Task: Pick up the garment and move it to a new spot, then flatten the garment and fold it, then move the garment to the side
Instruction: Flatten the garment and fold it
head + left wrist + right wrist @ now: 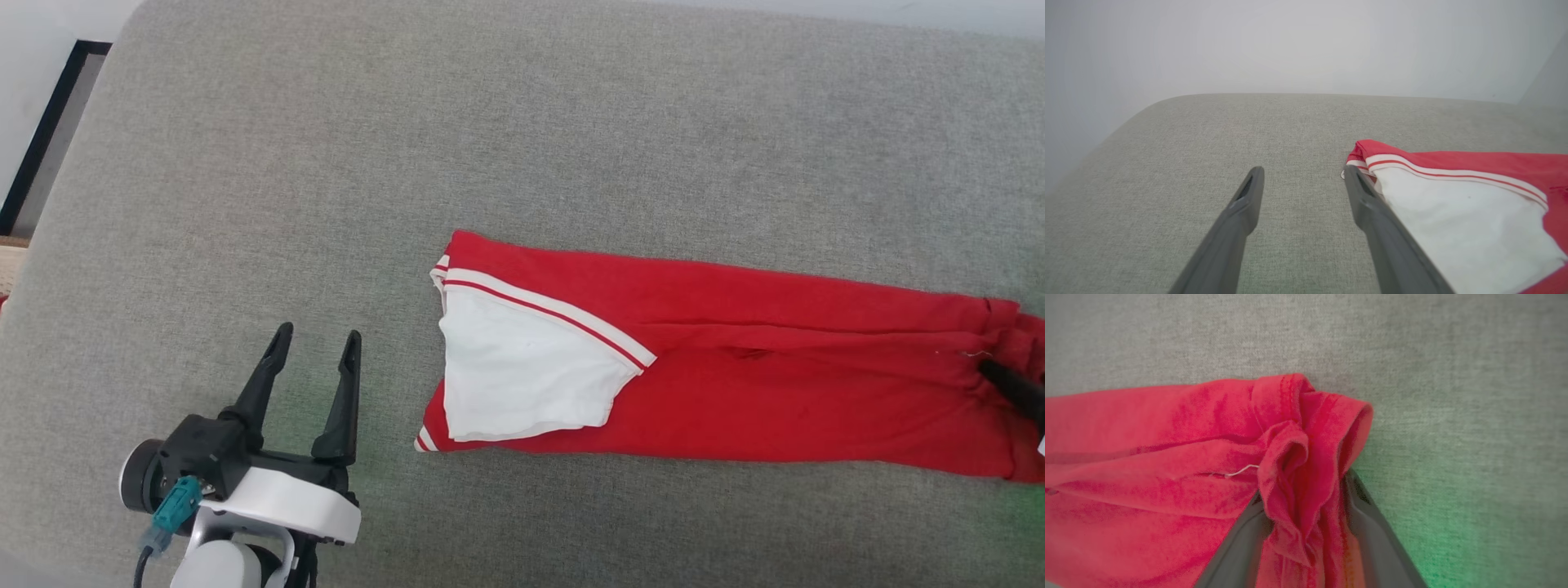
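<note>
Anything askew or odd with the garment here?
One end of the garment is bunched into a puckered wad between the fingers of the right claw, a loose white thread beside it; the rest lies flat.

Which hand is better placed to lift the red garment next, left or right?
Right. The right hand has bunched garment cloth between its fingers; the left hand hangs open beside the garment, not touching.

Head view steep, overhead. Left wrist low, near-level. Right wrist close, downward. All share garment [735,367].
</note>
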Tool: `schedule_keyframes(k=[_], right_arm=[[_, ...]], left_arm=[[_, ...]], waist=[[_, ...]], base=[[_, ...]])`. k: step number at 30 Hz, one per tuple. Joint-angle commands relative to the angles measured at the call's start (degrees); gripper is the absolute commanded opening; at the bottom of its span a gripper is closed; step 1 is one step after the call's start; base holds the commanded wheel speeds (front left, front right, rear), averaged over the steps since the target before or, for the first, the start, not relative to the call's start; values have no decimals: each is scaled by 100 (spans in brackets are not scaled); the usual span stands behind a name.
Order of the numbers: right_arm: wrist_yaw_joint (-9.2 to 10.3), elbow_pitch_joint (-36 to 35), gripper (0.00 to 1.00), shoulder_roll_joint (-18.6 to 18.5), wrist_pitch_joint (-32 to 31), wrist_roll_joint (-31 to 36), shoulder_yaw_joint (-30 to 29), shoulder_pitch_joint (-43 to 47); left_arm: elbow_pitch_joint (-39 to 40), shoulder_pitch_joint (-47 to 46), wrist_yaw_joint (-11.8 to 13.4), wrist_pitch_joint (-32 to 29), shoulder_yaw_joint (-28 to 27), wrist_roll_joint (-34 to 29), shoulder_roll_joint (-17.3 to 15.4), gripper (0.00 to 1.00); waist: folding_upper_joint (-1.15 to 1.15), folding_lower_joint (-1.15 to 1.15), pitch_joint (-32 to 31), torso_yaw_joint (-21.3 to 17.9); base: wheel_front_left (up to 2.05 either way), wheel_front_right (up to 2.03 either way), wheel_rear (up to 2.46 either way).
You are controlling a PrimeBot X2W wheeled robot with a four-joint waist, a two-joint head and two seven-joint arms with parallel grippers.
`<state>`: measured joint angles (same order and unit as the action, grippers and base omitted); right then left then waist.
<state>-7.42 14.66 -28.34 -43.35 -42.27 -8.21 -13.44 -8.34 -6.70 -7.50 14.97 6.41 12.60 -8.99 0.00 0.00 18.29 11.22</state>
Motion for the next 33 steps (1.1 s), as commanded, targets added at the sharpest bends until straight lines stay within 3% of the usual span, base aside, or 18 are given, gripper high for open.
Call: schedule_keyframes(k=[1, 7, 18, 28, 33], right_arm=[[-11, 210, 0, 262, -161, -22, 245, 189], [-3, 210, 0, 119, -96, -74, 102, 132], [8, 159, 0, -277, 144, 11, -706, -87], [-5, 845, 0, -1011, 284, 320, -1705, -309], [-4, 890, 0, -1048, 277, 316, -1958, -406]], left_arm=[[36, 43, 8, 28, -27, -54, 31, 100], [210, 92, 8, 28, -62, -71, 54, 100], [438, 84, 8, 28, 10, 10, -73, 100], [314, -166, 8, 28, 121, -30, -148, 100], [255, -260, 8, 28, 169, -57, -129, 100]], waist=[[0, 0, -6, 2], [0, 0, -34, -31], [0, 0, 27, -282], [0, 0, 218, -499], [0, 0, 230, -524]], base=[[0, 0, 0], [0, 0, 0], [0, 0, 0], [0, 0, 0], [0, 0, 0]])
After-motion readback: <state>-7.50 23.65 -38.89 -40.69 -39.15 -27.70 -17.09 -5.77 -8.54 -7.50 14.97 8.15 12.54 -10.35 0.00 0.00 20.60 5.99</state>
